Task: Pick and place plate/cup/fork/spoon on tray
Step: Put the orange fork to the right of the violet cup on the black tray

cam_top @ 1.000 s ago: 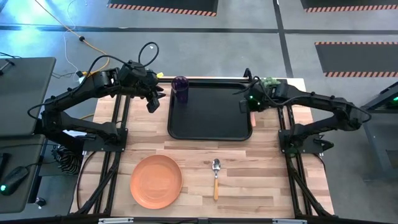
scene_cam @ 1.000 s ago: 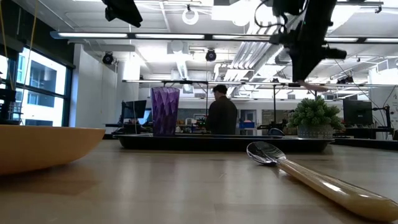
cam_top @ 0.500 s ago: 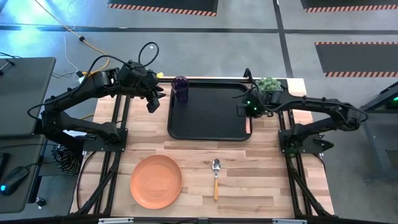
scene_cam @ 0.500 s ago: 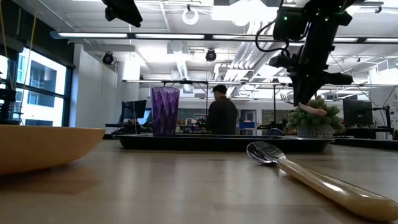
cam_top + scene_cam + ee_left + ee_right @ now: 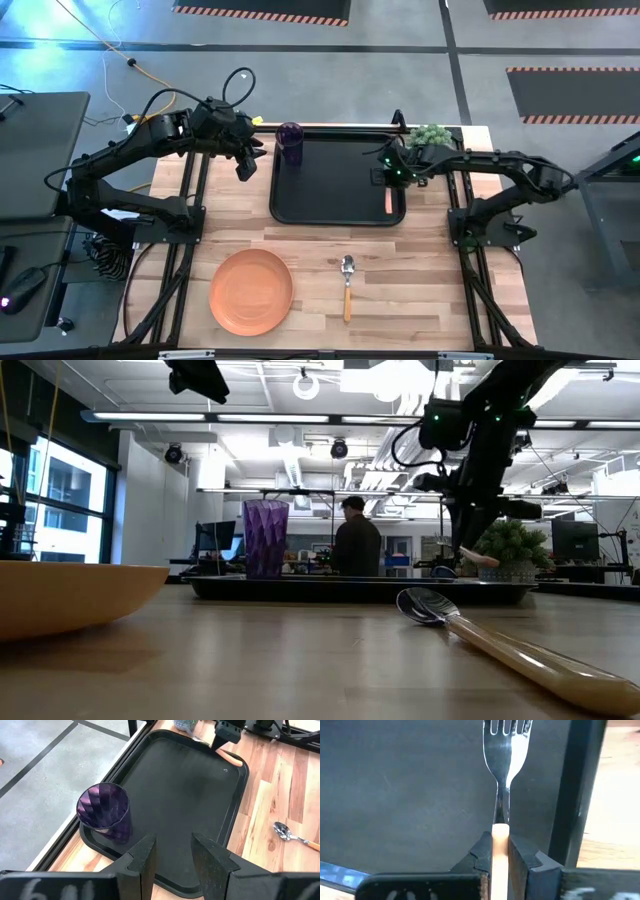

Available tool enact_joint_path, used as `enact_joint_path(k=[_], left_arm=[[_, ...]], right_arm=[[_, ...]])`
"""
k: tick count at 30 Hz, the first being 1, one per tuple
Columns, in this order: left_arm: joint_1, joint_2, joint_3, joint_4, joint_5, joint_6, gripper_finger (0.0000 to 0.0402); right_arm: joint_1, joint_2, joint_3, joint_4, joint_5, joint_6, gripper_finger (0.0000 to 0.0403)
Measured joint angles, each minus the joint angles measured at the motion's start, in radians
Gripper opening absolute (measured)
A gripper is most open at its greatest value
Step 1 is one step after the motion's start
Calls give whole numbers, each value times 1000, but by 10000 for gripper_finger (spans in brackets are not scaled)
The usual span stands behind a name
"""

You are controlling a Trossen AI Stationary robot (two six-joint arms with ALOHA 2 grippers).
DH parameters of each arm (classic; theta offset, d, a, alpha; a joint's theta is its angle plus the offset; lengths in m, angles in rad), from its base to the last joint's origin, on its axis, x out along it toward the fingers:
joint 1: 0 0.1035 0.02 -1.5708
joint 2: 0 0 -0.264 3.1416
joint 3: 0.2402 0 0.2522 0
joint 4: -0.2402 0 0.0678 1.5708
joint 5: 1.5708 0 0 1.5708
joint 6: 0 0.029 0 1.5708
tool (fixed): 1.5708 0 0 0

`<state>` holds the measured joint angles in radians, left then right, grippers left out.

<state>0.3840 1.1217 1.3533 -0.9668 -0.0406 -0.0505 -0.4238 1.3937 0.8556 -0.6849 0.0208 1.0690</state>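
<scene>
The left gripper (image 5: 247,165) waits just left of the tray's far left corner, above the table (image 5: 420,270), and its two fingers (image 5: 142,862) stand apart with nothing between them. Next to it the purple cup (image 5: 290,143) stands upright inside the black tray (image 5: 330,195), in the far left corner. On the near side of the table the orange plate (image 5: 251,291) lies flat, well apart from the tray, and to the right of the plate lies the spoon (image 5: 347,285), its bowl toward the tray and its orange handle toward the near edge. At the right side of the tray, the right gripper (image 5: 392,178) is above the tray floor just inside the right rim and its fingers are closed on the orange handle of the fork (image 5: 503,765); the silver tines point out over the dark tray floor. A small green plant (image 5: 430,134) stands near the far right corner of the tray. In the low view a person (image 5: 357,545) is in the room behind the table.
</scene>
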Motion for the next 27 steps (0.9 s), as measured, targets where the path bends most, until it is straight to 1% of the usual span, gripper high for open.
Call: enact_joint_path(k=[5,8,13,18,27], left_arm=[[0,0,0,0,0,0,113],[0,0,0,0,0,0,113],[0,0,0,0,0,0,113],[0,0,0,0,0,1,113],[0,0,0,0,0,2,113]], right_arm=[[-19,38,67,-24,-5,-54,16],[-37,47,102,-66,4,-64,16],[-49,48,112,-153,32,-44,16],[-48,68,112,-146,34,-37,16],[-47,204,112,-107,-11,-57,16]])
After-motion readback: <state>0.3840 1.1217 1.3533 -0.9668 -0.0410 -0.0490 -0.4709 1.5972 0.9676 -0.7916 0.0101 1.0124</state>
